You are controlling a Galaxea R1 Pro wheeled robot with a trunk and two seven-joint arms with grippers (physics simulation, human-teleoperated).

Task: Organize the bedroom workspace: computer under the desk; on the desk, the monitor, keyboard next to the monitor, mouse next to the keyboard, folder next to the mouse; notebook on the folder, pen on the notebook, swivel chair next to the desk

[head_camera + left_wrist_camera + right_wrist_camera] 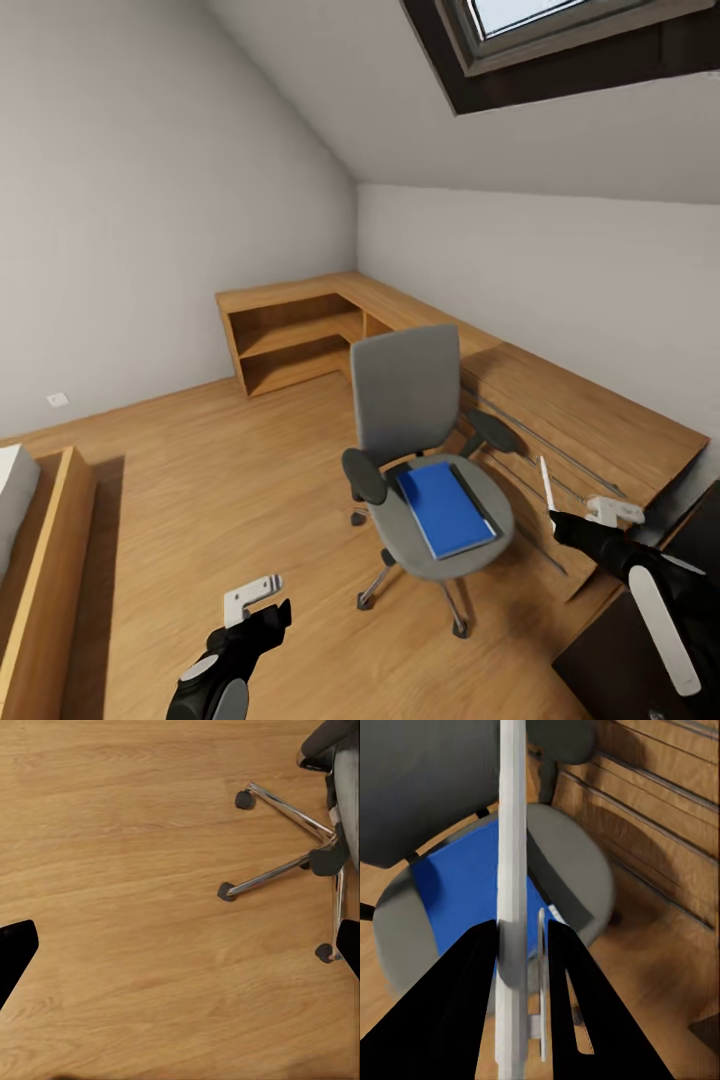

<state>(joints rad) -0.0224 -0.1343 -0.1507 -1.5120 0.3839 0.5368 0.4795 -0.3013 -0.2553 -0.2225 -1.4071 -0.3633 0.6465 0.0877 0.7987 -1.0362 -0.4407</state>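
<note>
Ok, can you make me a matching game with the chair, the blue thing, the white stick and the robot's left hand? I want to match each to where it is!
Things:
1. grey padded swivel chair
2. flat bright blue folder
3. thin whitish pen
4. left gripper

Places:
A. lying on the chair's seat
B. pinched between the right gripper's black fingers
C. standing on the wooden floor by the oak shelf unit
D. hanging open over bare floor

Pairs: 1-C, 2-A, 3-B, 4-D
</note>
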